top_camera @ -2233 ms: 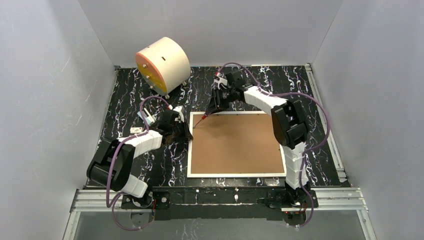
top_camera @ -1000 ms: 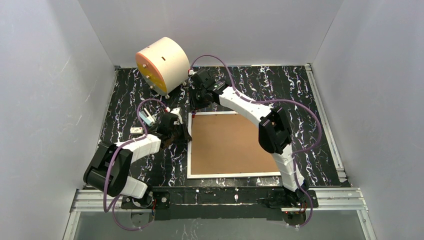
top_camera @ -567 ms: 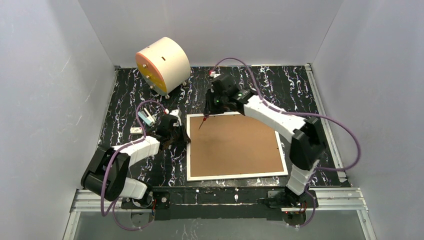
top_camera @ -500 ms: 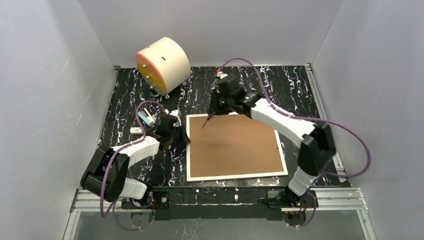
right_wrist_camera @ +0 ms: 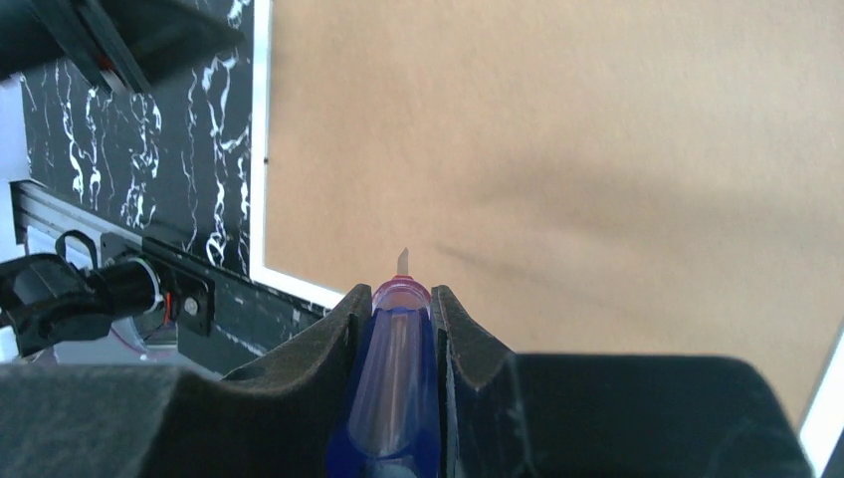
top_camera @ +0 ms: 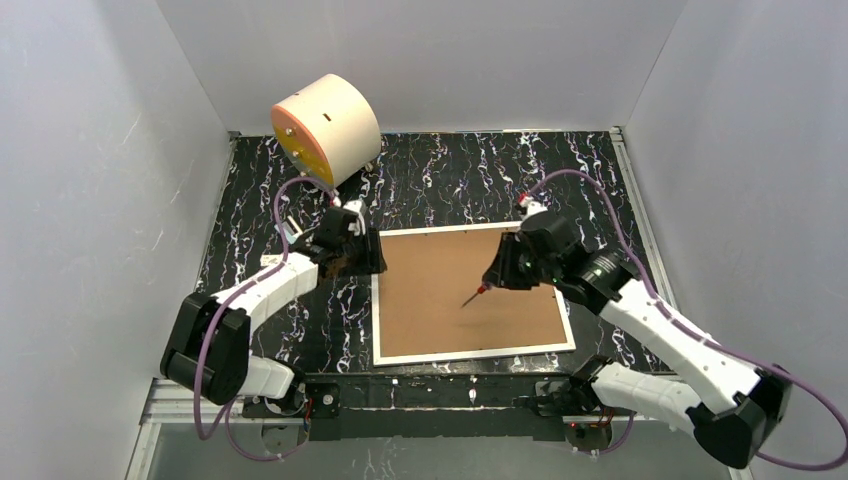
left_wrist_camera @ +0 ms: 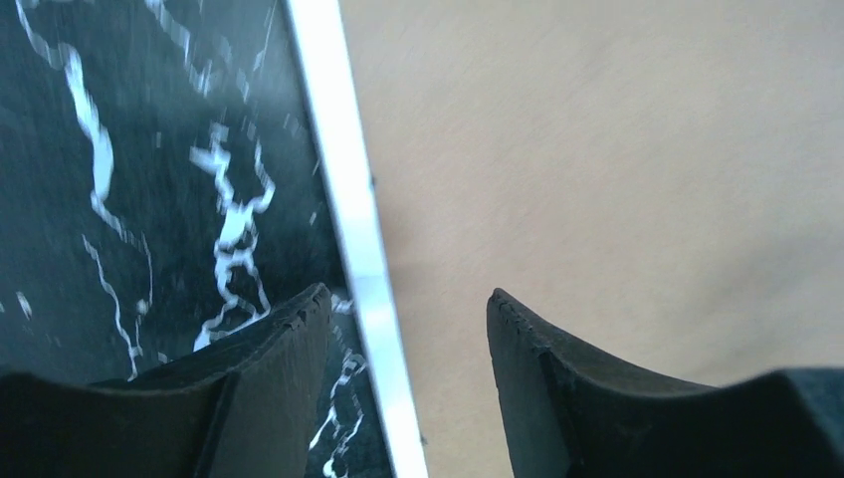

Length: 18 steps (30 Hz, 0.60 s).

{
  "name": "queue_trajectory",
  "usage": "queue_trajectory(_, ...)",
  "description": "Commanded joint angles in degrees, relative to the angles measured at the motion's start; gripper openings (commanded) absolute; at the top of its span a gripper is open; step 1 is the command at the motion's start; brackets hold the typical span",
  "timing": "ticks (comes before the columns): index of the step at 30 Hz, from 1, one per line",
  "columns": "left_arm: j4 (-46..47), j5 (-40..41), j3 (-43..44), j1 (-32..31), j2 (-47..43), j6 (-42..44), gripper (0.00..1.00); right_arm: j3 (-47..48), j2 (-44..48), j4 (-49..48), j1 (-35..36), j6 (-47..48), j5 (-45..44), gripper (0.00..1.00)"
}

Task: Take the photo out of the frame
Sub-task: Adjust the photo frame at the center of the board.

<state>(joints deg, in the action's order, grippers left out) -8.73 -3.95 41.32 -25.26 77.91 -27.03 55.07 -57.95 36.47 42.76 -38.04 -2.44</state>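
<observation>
The frame [top_camera: 377,300] lies face down, its brown back panel [top_camera: 440,290] up. The photo is hidden under the panel. My left gripper [top_camera: 372,260] is open at the frame's left side near the far corner. In the left wrist view its fingers [left_wrist_camera: 269,368] straddle the white frame edge [left_wrist_camera: 348,199] without closing on it. My right gripper [top_camera: 497,274] hovers over the middle-right of the panel. It is shut on a blue-handled screwdriver [right_wrist_camera: 393,378], whose red-collared tip [top_camera: 470,298] points down-left at the panel [right_wrist_camera: 597,129].
A cream cylinder with an orange face [top_camera: 325,130] stands at the back left. Grey walls close in the left, back and right sides. A metal rail [top_camera: 430,385] with the arm bases runs along the near edge.
My right arm has swung from the frame's far-left corner to over the middle-right of the panel, screwdriver still held. My left gripper has risen a little and opened at the frame's left edge.
</observation>
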Motion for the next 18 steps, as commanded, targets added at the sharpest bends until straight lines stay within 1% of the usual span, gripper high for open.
queue_trajectory(1, -2.18, -2.71, 10.3, -0.14, 2.75, 6.99, 0.57, -1.55, 6.84, 9.7, 0.04, -3.94, -0.67, 0.01)
queue_trajectory(6, -1.86, -6.61, 20.48, -0.23, 12.45, 14.64, 0.59, -3.41, 11.13, 16.51, 0.04, -6.45, 0.78, 0.01)
queue_trajectory(11, -2.67, -7.3, 27.39, -0.26, 21.37, 21.07, 0.59, -4.61, 13.13, 21.56, 0.04, -6.45, 2.09, 0.01)
queue_trajectory(14, -2.68, -8.05, 30.15, -0.25, 25.83, 22.56, 0.59, -5.82, 13.87, 24.17, 0.07, -6.74, 0.83, 0.01)
queue_trajectory(18, -2.17, -7.8, 32.09, -0.24, 30.2, 23.31, 0.59, -8.06, 15.14, 22.93, 0.06, -7.02, 1.21, 0.01)
